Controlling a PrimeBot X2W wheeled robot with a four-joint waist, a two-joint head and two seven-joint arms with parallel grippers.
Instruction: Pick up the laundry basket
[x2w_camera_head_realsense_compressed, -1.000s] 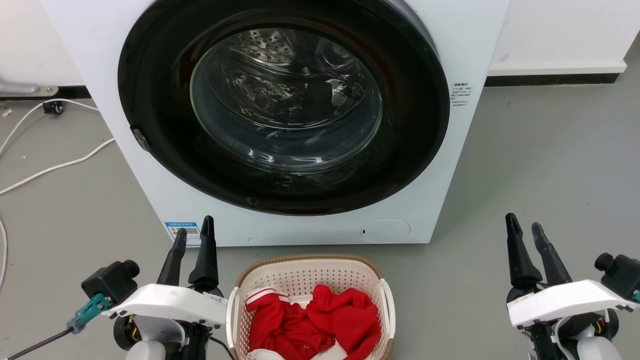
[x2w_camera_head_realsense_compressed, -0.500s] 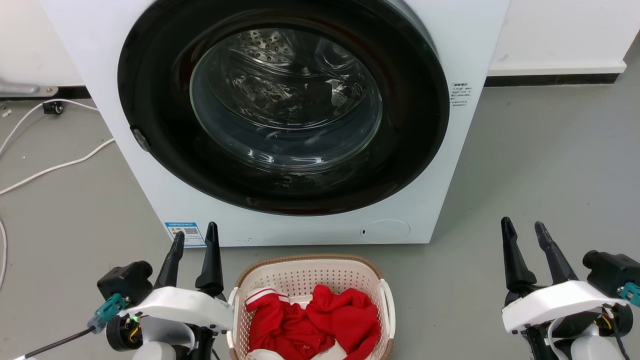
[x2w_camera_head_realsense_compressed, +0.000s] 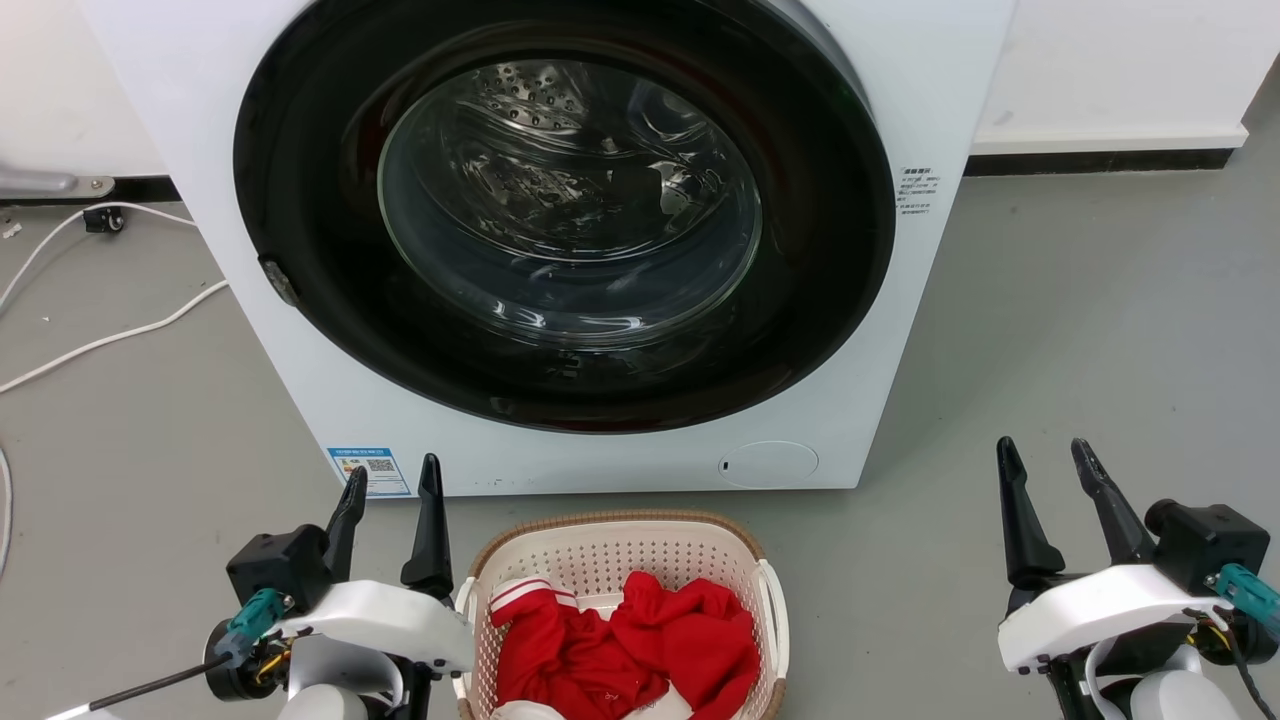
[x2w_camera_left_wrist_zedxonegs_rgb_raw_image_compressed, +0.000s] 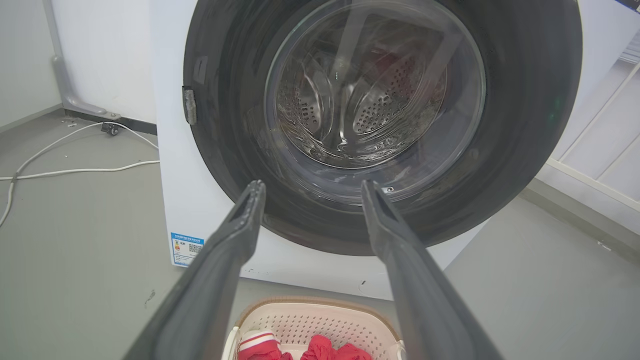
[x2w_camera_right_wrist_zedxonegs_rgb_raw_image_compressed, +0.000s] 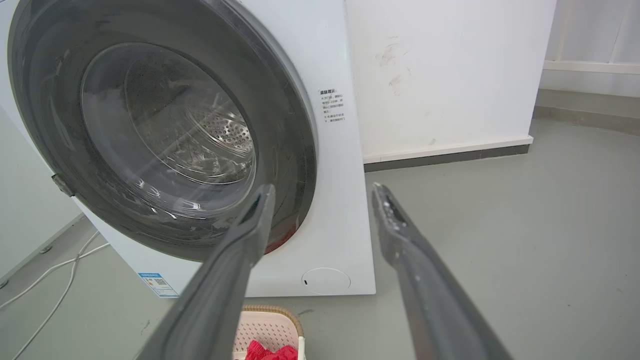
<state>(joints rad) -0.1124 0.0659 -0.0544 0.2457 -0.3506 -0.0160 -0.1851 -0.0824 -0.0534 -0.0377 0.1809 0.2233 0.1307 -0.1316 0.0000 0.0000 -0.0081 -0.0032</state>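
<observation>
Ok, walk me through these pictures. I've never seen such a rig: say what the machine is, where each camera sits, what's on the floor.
It is a wheeled robot with two arms, each ending in a two-fingered gripper. The head view looks down from its head: the left gripper and right gripper are both open and hold nothing. The two wrist views look along each arm's own dark fingers. On the grey floor stands a white washing machine, door shut, with white cables on the robot's left. In front of it sits the laundry basket, with red clothes inside.
</observation>
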